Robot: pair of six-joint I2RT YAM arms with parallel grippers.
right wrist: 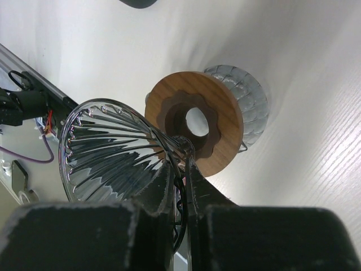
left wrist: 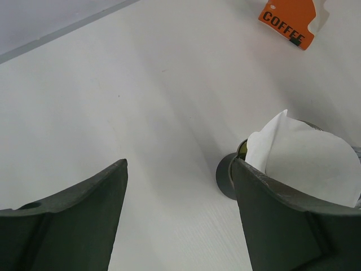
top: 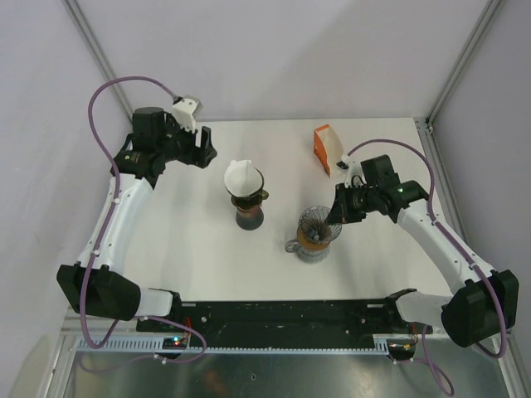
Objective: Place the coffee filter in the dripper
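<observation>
A white paper coffee filter sits open in a dark cone holder on a dark base at the table's middle; it also shows in the left wrist view. A clear ribbed glass dripper with a wooden ring stands to its right. My right gripper is shut on the glass dripper's wall, its fingers pinching the glass on either side. My left gripper is open and empty, just to the left of the filter, close beside it.
An orange box marked COFFEE stands at the back right, also in the left wrist view. The table's near edge has a black rail. Frame posts stand at the back corners.
</observation>
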